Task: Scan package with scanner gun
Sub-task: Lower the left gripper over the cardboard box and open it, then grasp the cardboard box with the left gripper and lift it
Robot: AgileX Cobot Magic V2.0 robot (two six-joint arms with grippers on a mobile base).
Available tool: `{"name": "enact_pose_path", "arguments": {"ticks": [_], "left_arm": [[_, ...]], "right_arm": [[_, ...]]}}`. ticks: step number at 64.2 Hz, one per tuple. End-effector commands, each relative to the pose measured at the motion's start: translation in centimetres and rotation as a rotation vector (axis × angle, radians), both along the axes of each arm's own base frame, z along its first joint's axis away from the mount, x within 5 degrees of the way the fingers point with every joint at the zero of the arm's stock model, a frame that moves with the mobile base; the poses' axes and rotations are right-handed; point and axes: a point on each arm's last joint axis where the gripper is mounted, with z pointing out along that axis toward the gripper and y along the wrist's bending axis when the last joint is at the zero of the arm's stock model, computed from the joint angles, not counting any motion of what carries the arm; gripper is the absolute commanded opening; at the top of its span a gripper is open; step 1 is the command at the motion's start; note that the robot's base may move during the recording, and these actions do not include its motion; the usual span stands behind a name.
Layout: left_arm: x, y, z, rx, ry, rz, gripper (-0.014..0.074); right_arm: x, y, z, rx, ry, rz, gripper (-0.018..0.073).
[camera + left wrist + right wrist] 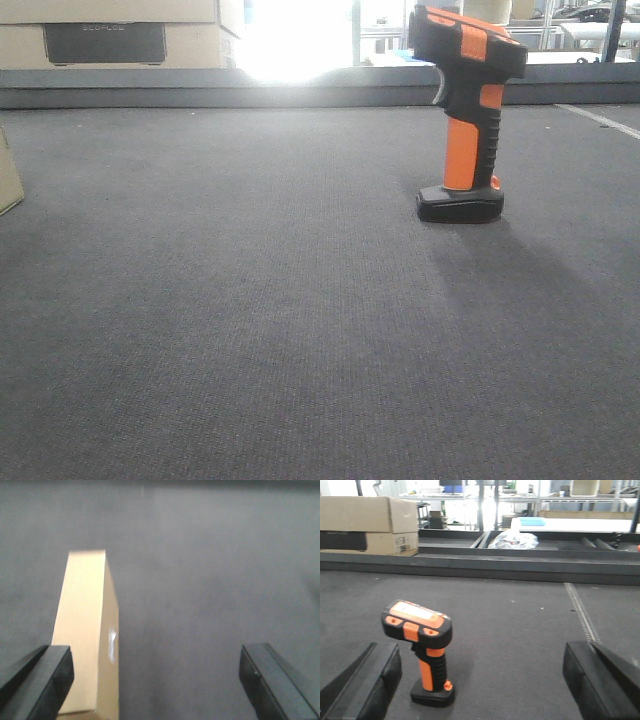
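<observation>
Right gripper point(482, 685) hangs with its jaws spread wide and empty, and the scanner gun point(422, 650) stands upright on its flat black foot on the grey mat point(300, 330), well off centre, close to the finger on the left of the wrist view. That is the first danger: a tall pistol shape on a small foot, so 1 finger likely meets it before the other on closing and tips it over. Left gripper point(155, 685) is just as wide open, holding nothing, and the package point(87, 630) stands on the mat below and ahead, toward the left finger in view, touching neither. A descent from here could shove or topple it. It looks a plain tan cardboard box, slim, with a small white barcode sticker point(112, 645) on the shaded face turned toward the open gap, so a pad pressed on that face could hide the code. Orange stripes, orange handle and a grey trigger mark the scanner clearly in the front view.
</observation>
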Motion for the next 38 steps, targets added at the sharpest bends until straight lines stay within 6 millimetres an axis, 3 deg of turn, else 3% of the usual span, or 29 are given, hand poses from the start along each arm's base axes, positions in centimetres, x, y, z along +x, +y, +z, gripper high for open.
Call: {"name": "enact_pose_path", "arguments": {"ticks": [1, 12, 23, 28, 38], "left_arm": [[2.3, 0.4, 0.3, 0.038, 0.125, 0.006, 0.0568], [6.7, 2.6, 0.1, 0.1, 0.315, 0.026, 0.0568], [10.5, 5.4, -0.1, 0.111, 0.375, 0.069, 0.0568], [12.1, 6.0, -0.8, 0.119, 0.401, 0.063, 0.0568], [15.2, 6.6, -4.2, 0.108, 0.506, 0.036, 0.0568]], "right_arm": [[0.4, 0.1, 0.3, -0.004, -0.02, 0.009, 0.0559], [0.4, 0.2, 0.3, -0.004, -0.018, 0.023, 0.0559], [0.4, 0.2, 0.3, -0.004, -0.018, 0.023, 0.0559], [0.4, 0.2, 0.3, -0.004, -0.018, 0.023, 0.0559], [0.4, 0.2, 0.3, -0.004, -0.018, 0.023, 0.0559]]}}
